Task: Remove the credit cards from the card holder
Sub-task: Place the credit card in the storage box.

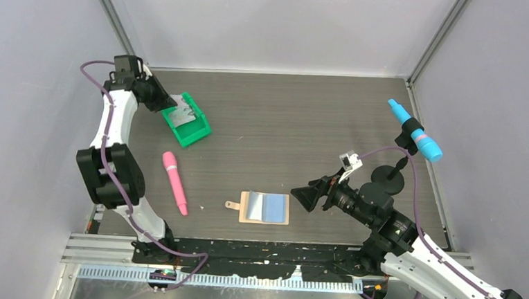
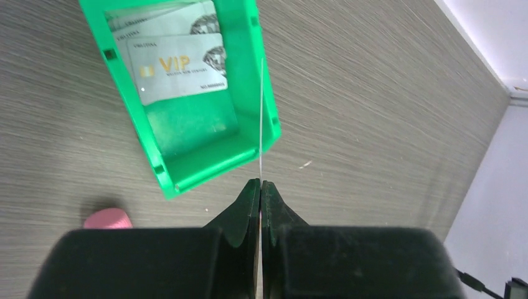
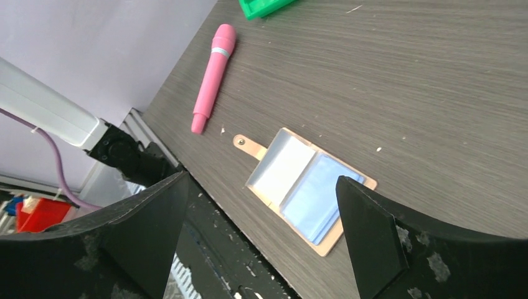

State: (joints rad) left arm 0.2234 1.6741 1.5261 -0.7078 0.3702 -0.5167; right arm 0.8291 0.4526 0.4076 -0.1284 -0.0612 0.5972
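credit cards (image 2: 180, 71) marked VIP, in green bin (image 2: 199, 137)

We have 3 views. The top external camera sits high above and behind the arm bases, looking down on the whole dark wood-grain table (image 1: 305, 117). The left wrist camera hangs close over the green plastic bin (image 2: 193, 134) at the table's 10 o'clock. The right wrist camera, farther off, faces 9 o'clock across the flat tan leather-like card holder (image 3: 249, 147). All 3 share the pink cylindrical plastic tube (image 1: 175, 182).
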